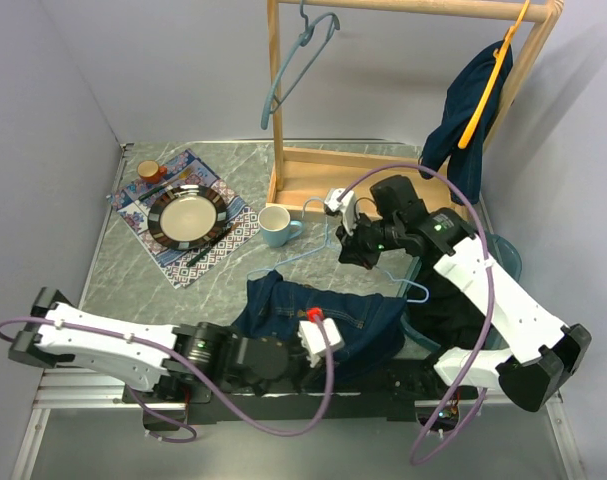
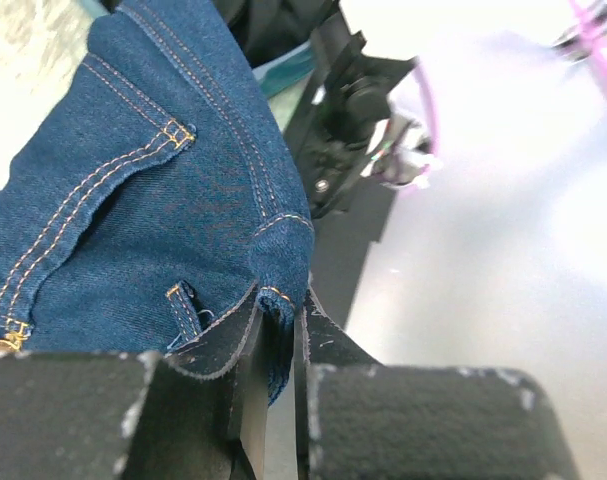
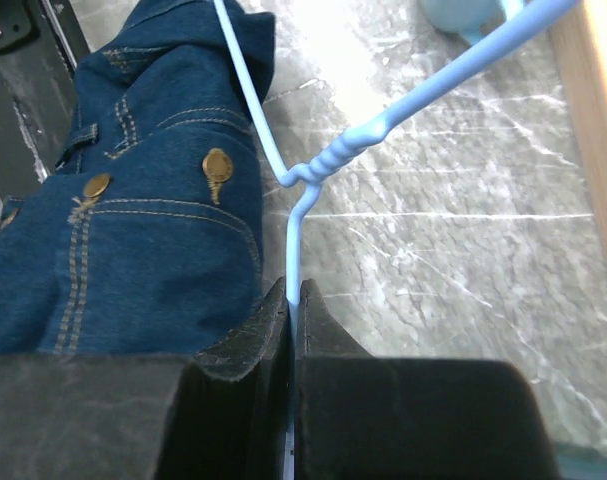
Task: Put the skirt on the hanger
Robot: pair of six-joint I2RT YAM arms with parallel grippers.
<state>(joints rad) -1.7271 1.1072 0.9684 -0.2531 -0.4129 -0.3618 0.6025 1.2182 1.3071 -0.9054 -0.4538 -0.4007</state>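
A dark blue denim skirt [image 1: 323,318] with brass buttons is held up near the table's front edge. My left gripper [image 1: 305,350] is shut on the skirt's waistband edge [image 2: 273,300] at the front. A light blue wire hanger [image 1: 378,262] is held up partly over the skirt, its hook pointing toward the mug. My right gripper [image 1: 351,247] is shut on the hanger's wire [image 3: 295,250] just below the twisted neck, with the skirt [image 3: 133,230] to its left in the right wrist view.
A wooden clothes rack [image 1: 403,100] stands at the back with a teal hanger [image 1: 298,60] and a blue garment [image 1: 473,110] on an orange hanger. A light blue mug [image 1: 275,227], a plate [image 1: 188,216] on a patterned mat, and a dark basket [image 1: 453,310] are nearby.
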